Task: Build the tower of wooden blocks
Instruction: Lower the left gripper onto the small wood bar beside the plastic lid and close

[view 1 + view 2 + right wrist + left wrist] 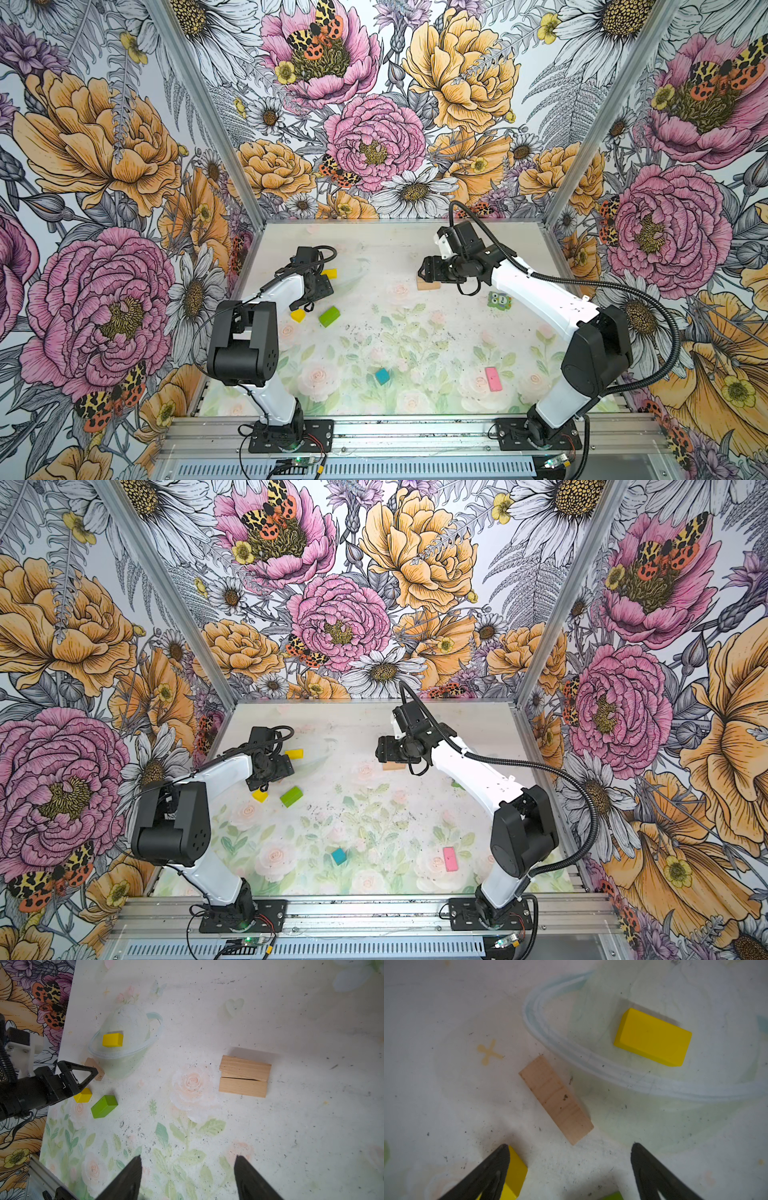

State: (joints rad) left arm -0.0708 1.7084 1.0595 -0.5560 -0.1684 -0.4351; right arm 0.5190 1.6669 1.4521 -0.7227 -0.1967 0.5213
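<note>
Tan, yellow, lime, teal and pink wood blocks lie spread over the flower-printed bench, singly apart from one pair.

Far left: the yellow bar lies nearest the far-left corner. A single tan plank lies flat just beside it. The yellow cube and lime green block sit nearer, close together but apart. The left jaws stand wide open over this group and hold nothing. In the left wrist view the plank lies beyond the fingertips. The cube is partly hidden behind one finger, and contact cannot be told.

Far, right of centre: two tan planks lie long edge to long edge, with a thin wedge gap at one end. The right jaws hover at them, partly open and empty, and the planks lie ahead of the fingertips. The small green figure sits just right of the pair, close under the right arm.

Near edge: the teal cube and pink slab lie well apart, a little in from the metal rail.

The middle of the bench, between the left group and the plank pair, is open. Flowered walls close the left, right and far edges.
</note>
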